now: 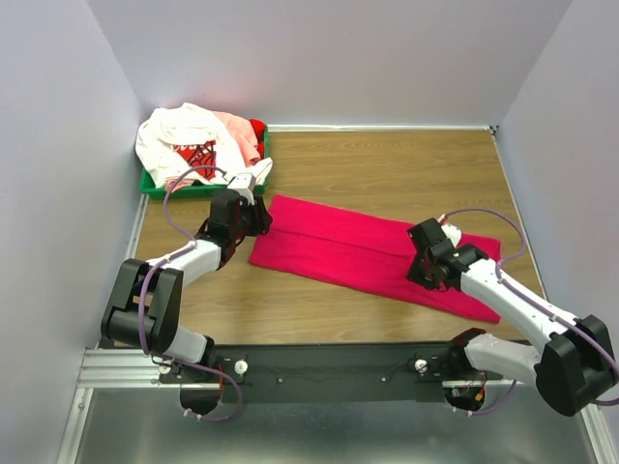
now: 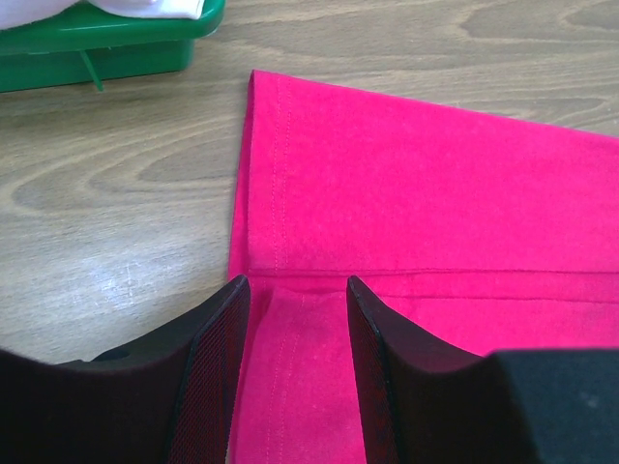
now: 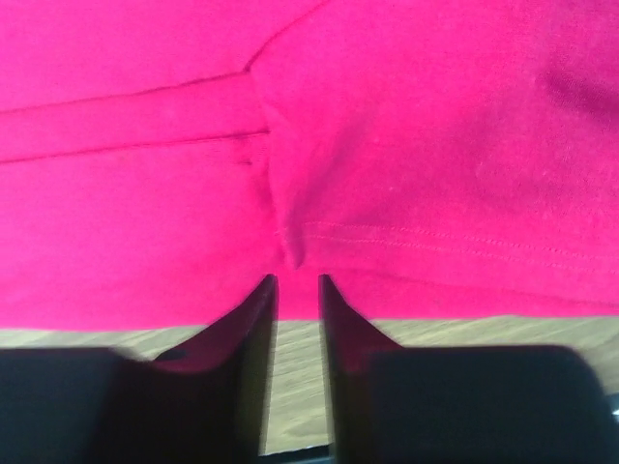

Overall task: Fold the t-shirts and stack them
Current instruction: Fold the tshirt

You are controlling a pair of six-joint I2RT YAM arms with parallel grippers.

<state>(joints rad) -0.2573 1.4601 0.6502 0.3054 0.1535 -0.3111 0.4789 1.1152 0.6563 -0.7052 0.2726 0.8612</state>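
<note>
The magenta-red t-shirt (image 1: 368, 251) lies folded into a long strip across the wooden table. My left gripper (image 1: 259, 217) is open at the strip's left end; in the left wrist view its jaws (image 2: 298, 285) straddle flat cloth (image 2: 416, 174) near the hem. My right gripper (image 1: 423, 275) is at the strip's right part, near its front edge. In the right wrist view it (image 3: 298, 280) is narrowly open, bare wood showing between the fingers, tips at a small pucker in the cloth (image 3: 387, 126). The white printed shirt (image 1: 184, 140), pale pink shirt (image 1: 237, 130) and red shirt (image 1: 257, 128) lie heaped in the tray.
The green tray (image 1: 193, 190) stands at the back left by the wall, close to my left gripper; its corner shows in the left wrist view (image 2: 97, 58). Grey walls enclose the table on three sides. Bare wood lies behind and in front of the strip.
</note>
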